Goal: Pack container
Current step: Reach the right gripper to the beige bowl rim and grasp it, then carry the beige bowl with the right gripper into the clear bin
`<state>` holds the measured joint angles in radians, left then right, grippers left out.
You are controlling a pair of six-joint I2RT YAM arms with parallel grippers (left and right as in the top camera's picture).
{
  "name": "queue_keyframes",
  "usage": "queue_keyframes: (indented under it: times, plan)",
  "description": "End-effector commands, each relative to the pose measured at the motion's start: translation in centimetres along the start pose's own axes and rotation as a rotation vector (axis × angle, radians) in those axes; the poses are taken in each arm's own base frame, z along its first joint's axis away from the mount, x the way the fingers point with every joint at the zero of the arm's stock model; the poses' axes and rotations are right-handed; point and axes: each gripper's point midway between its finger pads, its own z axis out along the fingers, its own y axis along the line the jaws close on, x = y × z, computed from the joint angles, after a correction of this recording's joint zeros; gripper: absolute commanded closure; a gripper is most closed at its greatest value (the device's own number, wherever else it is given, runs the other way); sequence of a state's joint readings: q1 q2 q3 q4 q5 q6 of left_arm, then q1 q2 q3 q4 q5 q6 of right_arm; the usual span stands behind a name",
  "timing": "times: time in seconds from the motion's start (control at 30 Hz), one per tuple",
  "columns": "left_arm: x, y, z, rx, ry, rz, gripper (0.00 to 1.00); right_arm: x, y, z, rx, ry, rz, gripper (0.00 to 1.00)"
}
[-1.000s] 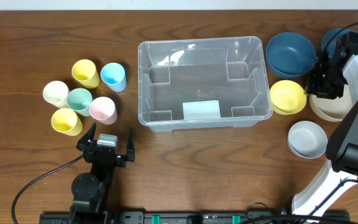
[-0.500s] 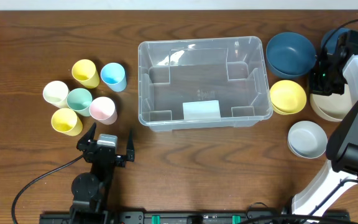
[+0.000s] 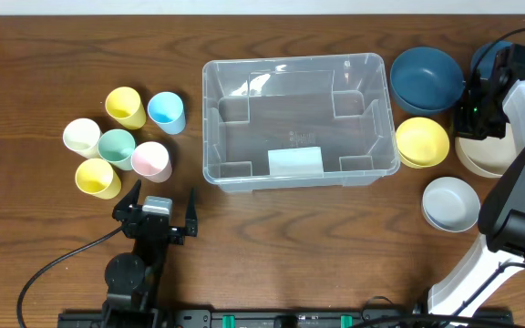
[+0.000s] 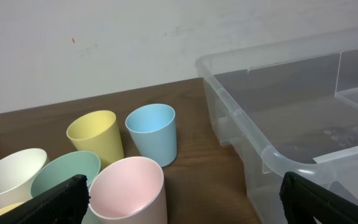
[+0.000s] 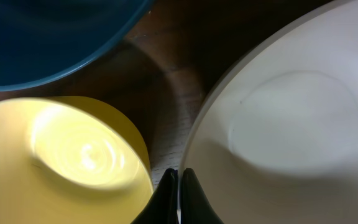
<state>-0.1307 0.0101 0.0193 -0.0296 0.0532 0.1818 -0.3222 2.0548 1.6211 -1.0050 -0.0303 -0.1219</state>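
Large clear plastic rectangular bin (image 3: 290,114) sits mid-bench, closer to the far edge, long sides parallel to it. Pale label (image 3: 295,162) is on its near wall. Moulded notches show at the inner corners.

Right of the bin, I count these:
- dark blue round bowl (image 3: 426,79), just beside the bin's far right corner
- yellow round bowl (image 3: 422,141), just beside the bin's right wall
- pale grey round bowl (image 3: 451,202), further toward the near edge, apart from the rest
- cream round bowl (image 3: 486,159), near the right edge, partly under the right arm
- second blue bowl (image 3: 492,53), toward the far right corner, mostly hidden by the arm

Right gripper (image 5: 179,190): jaws together, tips at the cream bowl's rim on the side facing the yellow bowl. I can't tell whether the rim is pinched between them.

Left of the bin, toward the left edge, six upright cups sit in a cluster: yellow cup (image 3: 126,107), light blue cup (image 3: 167,112), white cup (image 3: 82,137), mint green cup (image 3: 117,145), pink cup (image 3: 151,161) and second yellow cup (image 3: 97,178).

Left gripper (image 3: 163,199) is by the near edge, just on the near side of the pink cup. Its jaws are wide apart with nothing between them. Its wrist view looks past the cups to the bin's left wall.
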Motion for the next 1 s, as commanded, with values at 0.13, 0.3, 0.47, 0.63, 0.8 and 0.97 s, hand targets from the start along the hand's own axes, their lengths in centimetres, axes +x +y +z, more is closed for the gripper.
queue_keyframes:
  times: [0.13, 0.3, 0.47, 0.63, 0.8, 0.97]
  plan:
    - [1.5, 0.0, 0.1, -0.002, 0.047, 0.004, 0.02, -1.0, 0.1, -2.0, -0.003, -0.016, 0.030, 0.99]
    - [1.5, 0.0, 0.1, -0.002, 0.047, 0.004, 0.02, -2.2, 0.1, -5.3, -0.001, -0.042, 0.076, 0.99]
    - [1.5, 0.0, 0.1, -0.002, 0.047, 0.004, 0.02, -2.6, 0.2, -7.8, -0.002, -0.049, 0.103, 0.99]
    - [1.5, 0.0, 0.1, -0.002, 0.047, 0.004, 0.02, -2.3, 0.5, -9.8, -0.007, -0.040, 0.115, 0.99]
    - [1.5, 0.0, 0.1, -0.002, 0.047, 0.004, 0.02, -2.6, 2.4, -13.0, -0.065, -0.075, 0.087, 0.99]
    - [1.5, 0.0, 0.1, -0.002, 0.047, 0.004, 0.02, -3.2, 5.7, -18.3, -0.122, -0.197, 0.007, 0.99]
